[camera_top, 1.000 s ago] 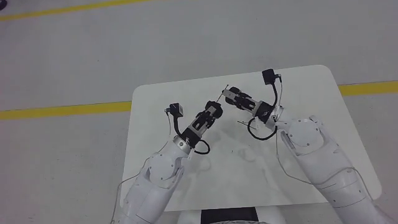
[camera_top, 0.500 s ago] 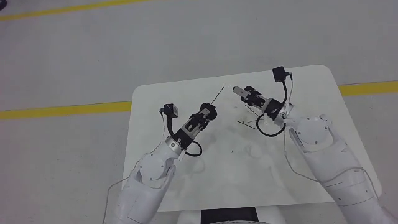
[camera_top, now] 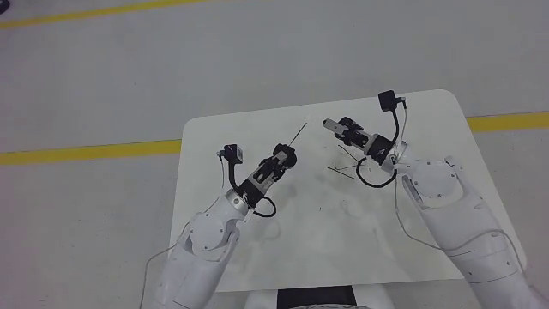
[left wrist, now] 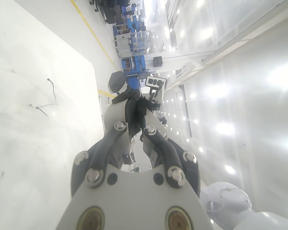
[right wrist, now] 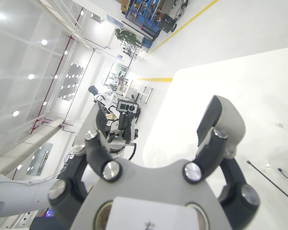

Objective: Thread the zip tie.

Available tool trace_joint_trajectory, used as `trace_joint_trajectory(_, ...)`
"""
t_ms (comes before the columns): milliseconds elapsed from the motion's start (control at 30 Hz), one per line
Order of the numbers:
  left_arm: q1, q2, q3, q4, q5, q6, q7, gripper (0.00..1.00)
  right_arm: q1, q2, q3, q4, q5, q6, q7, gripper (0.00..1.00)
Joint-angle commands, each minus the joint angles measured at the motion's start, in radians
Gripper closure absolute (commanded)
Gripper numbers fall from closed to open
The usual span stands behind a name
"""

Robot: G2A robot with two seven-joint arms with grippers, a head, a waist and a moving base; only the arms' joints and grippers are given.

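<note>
Two fingers of the left gripper (camera_top: 289,148) are pinched together on a thin black zip tie (camera_top: 298,133). The tie sticks straight out past that gripper's fingertips, slanting away from the robot and held up off the white table (camera_top: 257,129). To the right of the left gripper, just past the tie's free end, hangs the right gripper (camera_top: 328,125). Its jaws are spread wide with nothing between them, and its fingertips point back toward the left gripper. The two are near each other but apart. Farther to the right of the left gripper and a little nearer the robot, a few loose ties (left wrist: 38,107) lie crossed over one another on the tabletop, beneath the right arm's wrist.
</note>
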Motion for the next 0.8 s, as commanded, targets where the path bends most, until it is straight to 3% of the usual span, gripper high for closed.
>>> trace_joint_trajectory(0, -0.005, 0.001, 0.0, -0.001, 0.035, -0.009, 0.009, 1.0, 0.0, 0.0, 0.0, 0.0, 0.0, 0.0, 0.0, 0.0)
trace_joint_trajectory(67, -0.009, 0.002, 0.014, 0.001, 0.111, -0.033, 0.012, 1.0, 0.0, 0.0, 0.0, 0.0, 0.0, 0.0, 0.0, 0.0)
trace_joint_trajectory(133, -0.013, 0.005, 0.021, 0.005, 0.232, -0.082, 0.049, 1.0, 0.0, 0.0, 0.0, 0.0, 0.0, 0.0, 0.0, 0.0)
trace_joint_trajectory(333, -0.016, 0.015, 0.048, -0.015, 0.572, -0.082, 0.186, 1.0, 0.0, 0.0, 0.0, 0.0, 0.0, 0.0, 0.0, 0.0)
trace_joint_trajectory(433, -0.018, 0.027, 0.066, -0.016, 0.683, -0.082, 0.254, 1.0, 0.0, 0.0, 0.0, 0.0, 0.0, 0.0, 0.0, 0.0)
trace_joint_trajectory(633, -0.03, 0.06, 0.105, -0.005, 0.804, -0.082, 0.416, 1.0, 0.0, 0.0, 0.0, 0.0, 0.0, 0.0, 0.0, 0.0)
trace_joint_trajectory(767, -0.03, 0.06, 0.105, -0.005, 0.804, -0.082, 0.416, 1.0, 0.0, 0.0, 0.0, 0.0, 0.0, 0.0, 0.0, 0.0)
